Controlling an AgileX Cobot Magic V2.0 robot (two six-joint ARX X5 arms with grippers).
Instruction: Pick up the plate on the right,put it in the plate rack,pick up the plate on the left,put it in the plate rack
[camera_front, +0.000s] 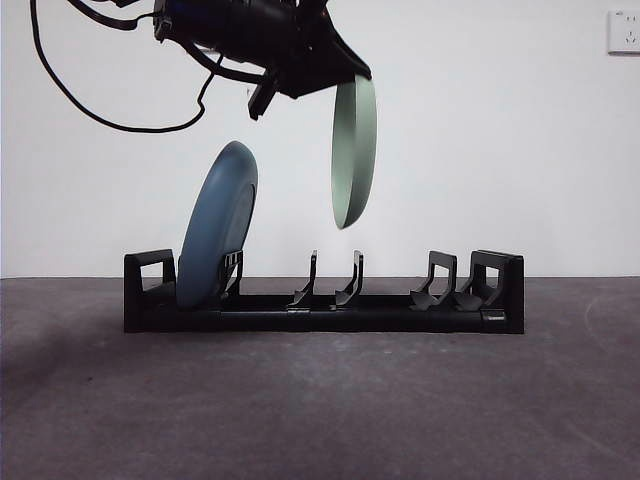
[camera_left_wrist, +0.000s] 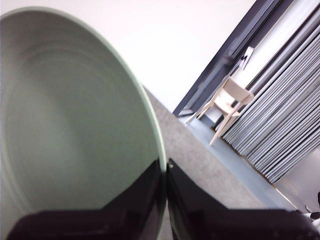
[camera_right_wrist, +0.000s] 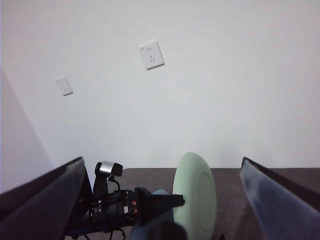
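- Front view: the left gripper (camera_front: 340, 78) hangs the green plate (camera_front: 355, 150) on edge, upright, directly above the middle prongs of the plate rack (camera_front: 323, 300); the blue plate (camera_front: 216, 225) leans in the left slot.
- Left wrist view: jaws pinch the green plate's (camera_left_wrist: 75, 125) rim.
- Right wrist view: the right gripper (camera_right_wrist: 160, 200) is spread wide, empty, farther away.

A plain white wall (camera_front: 500, 150) with a socket (camera_front: 624, 32) stands behind the dark grey table (camera_front: 320, 400).

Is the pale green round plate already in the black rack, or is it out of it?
Out. The pale green round plate hangs in the left gripper above the long black plastic rack, touching no prong.
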